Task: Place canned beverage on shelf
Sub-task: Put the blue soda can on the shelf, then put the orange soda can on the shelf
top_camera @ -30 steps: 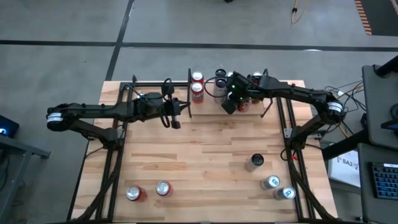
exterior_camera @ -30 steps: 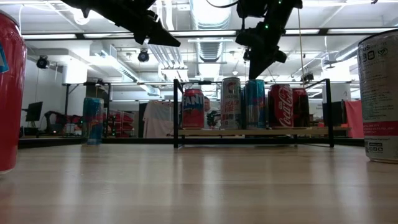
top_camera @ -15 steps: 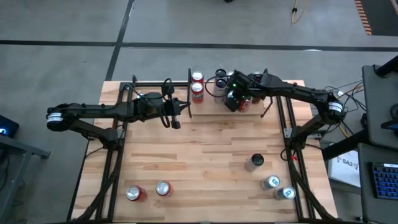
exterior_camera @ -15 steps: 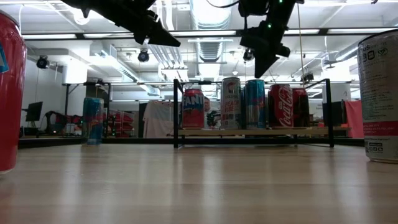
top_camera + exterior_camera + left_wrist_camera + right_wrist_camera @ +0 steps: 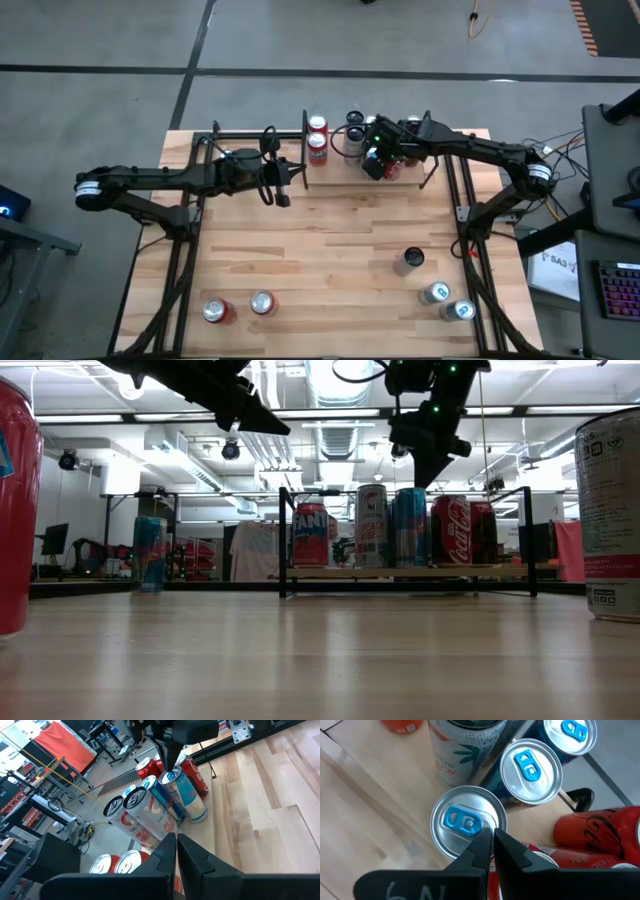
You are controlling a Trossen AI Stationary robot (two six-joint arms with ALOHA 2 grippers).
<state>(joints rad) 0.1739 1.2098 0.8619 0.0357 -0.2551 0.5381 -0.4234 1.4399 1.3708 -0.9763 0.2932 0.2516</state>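
Overhead view: the shelf sits at the table's 12 o'clock edge, packed with upright cans. The right gripper hangs over its middle, fingers pressed together and holding nothing. Its wrist view shows the closed tips just above a blue-tabbed can, with a second blue-tabbed can next to it and red cans beside them. From table height the shelf shows a Fanta can, a pale tall can, a blue can and a red Coca-Cola can in a row, the right gripper poised above the blue one.

The left gripper waits at about 10 o'clock, also closed and empty, just off the shelf's left rail.

Loose cans stand elsewhere: two at 7 o'clock, three around 4 to 5 o'clock.
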